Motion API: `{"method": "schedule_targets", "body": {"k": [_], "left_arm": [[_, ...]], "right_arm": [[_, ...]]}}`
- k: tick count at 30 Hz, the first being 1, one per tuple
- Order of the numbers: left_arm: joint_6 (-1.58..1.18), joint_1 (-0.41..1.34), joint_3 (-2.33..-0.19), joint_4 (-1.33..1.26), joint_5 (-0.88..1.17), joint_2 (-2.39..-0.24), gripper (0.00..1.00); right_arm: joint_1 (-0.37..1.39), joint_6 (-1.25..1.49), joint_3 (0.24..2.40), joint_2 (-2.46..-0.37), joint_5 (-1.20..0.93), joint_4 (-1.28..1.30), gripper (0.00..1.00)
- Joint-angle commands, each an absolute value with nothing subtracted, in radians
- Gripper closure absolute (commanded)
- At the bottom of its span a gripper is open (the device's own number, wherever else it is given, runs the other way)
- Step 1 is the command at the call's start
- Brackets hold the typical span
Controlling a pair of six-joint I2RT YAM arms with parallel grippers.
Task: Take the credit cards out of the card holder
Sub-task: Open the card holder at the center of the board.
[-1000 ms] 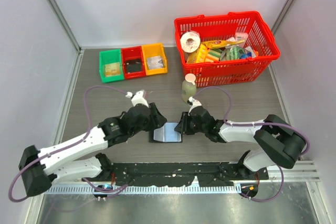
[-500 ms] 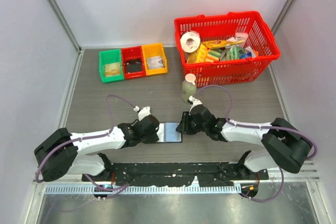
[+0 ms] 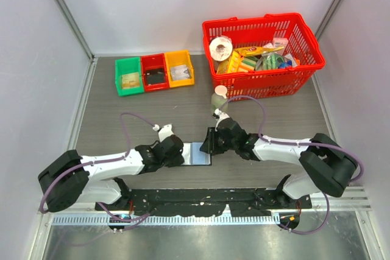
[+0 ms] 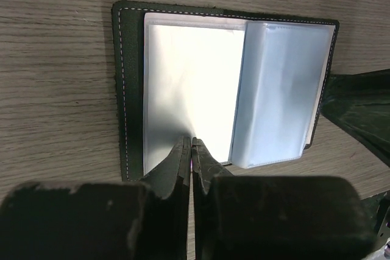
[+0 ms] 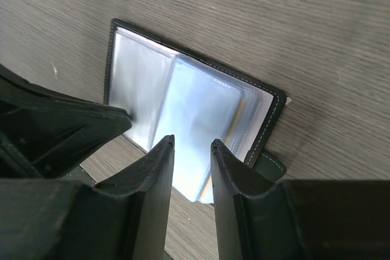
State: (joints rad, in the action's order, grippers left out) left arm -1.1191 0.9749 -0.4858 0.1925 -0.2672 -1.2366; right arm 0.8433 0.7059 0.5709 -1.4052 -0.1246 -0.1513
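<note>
The card holder [image 3: 198,153] lies open on the table between my two grippers, black edged with pale blue-grey clear sleeves [image 4: 280,89]. My left gripper [image 4: 192,141] is shut, its tips resting on the left sleeve page near the fold; nothing shows between its jaws. My right gripper [image 5: 192,144] is open by a narrow gap, just above the stack of sleeve pages [image 5: 201,108] on the holder's right half. A thin yellow-orange credit card edge [image 5: 238,117] shows inside those sleeves. In the top view the left gripper [image 3: 183,158] and the right gripper [image 3: 207,144] flank the holder.
A small green bottle with a white cap [image 3: 218,101] stands just behind the right gripper. A red basket [image 3: 268,86] of groceries stands at the back right. Green [image 3: 119,77], red [image 3: 154,59] and orange [image 3: 179,54] trays stand at the back left.
My left arm has dropped low and stretched out, its gripper now shut on the holder's left page. My right gripper has barely moved over the right half.
</note>
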Motion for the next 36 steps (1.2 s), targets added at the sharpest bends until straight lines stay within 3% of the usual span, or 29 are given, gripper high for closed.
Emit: {"method": "schedule_targets", "body": {"k": [1, 16, 25, 32, 36], "left_arm": [[-1.123, 0.971, -0.46, 0.181, -0.293, -1.241, 0.94], [-1.132, 0.971, -0.448, 0.117, -0.244, -1.301, 0.95], [-1.158, 0.969, -0.425, 0.126, -0.267, -1.186, 0.95], [-1.18, 0.969, -0.413, 0.259, -0.342, -0.985, 0.81], [-1.181, 0.969, -0.385, 0.299, -0.39, -0.899, 0.74]], "right_arm": [[0.848, 0.715, 0.595, -1.45, -0.143, -0.206, 0.64], [0.868, 0.732, 0.606, -1.49, -0.206, -0.282, 0.65], [0.877, 0.726, 0.656, -1.496, -0.241, -0.291, 0.65], [0.911, 0.701, 0.741, -1.584, -0.249, -0.241, 0.65], [0.94, 0.641, 0.828, -1.591, -0.189, -0.112, 0.57]]}}
